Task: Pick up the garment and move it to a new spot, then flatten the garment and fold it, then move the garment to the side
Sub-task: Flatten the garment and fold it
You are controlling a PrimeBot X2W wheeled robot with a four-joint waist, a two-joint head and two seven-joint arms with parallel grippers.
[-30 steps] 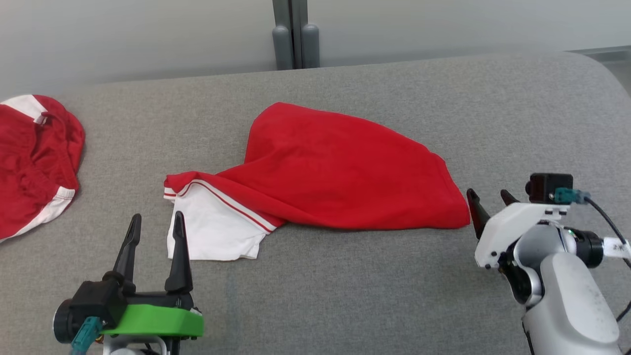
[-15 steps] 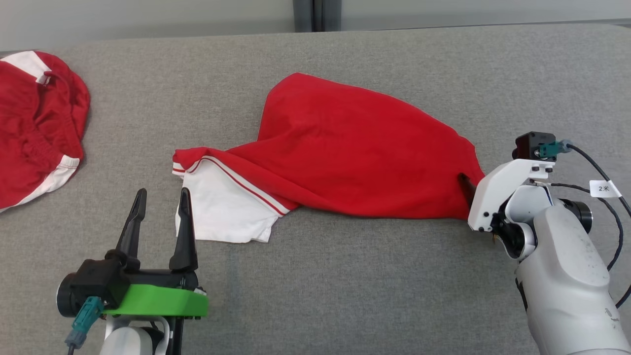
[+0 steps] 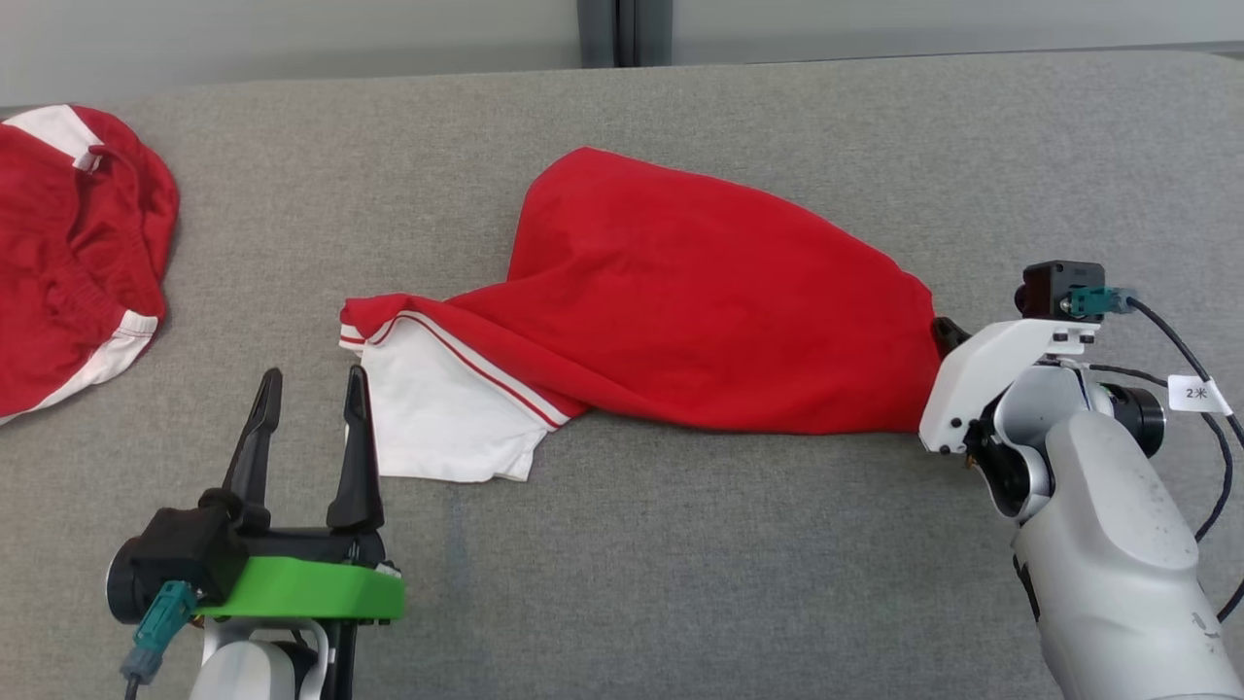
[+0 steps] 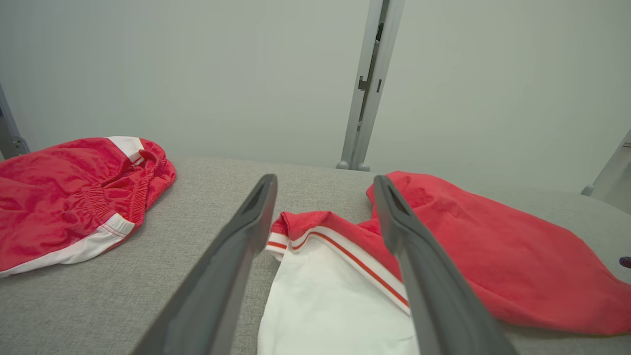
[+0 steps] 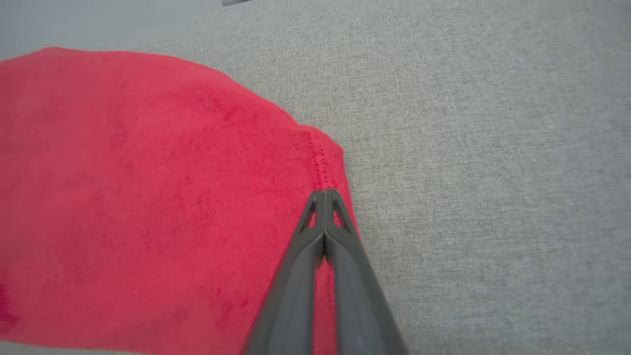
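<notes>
Right gripper (image 5: 324,195) has snapped shut on the hem of the red garment (image 3: 700,311), right of frame centre.
Grey padded surface (image 3: 680,544) spans everything; the garment sprawls mid-frame, its white panel (image 3: 437,428) toward lower left. Red shorts (image 3: 68,253) sit at the upper left edge, well apart. Left gripper (image 3: 312,374) hangs wide open beside that white panel.

Lighting even, diffuse, bright. Faint soft shadow under the garment (image 3: 700,301) along its near edge. Head view sharp. Wrist views: fingers (image 4: 227,276) close to the lens soft, wall (image 4: 148,74) hazy, slight wide-angle stretch at the borders.
</notes>
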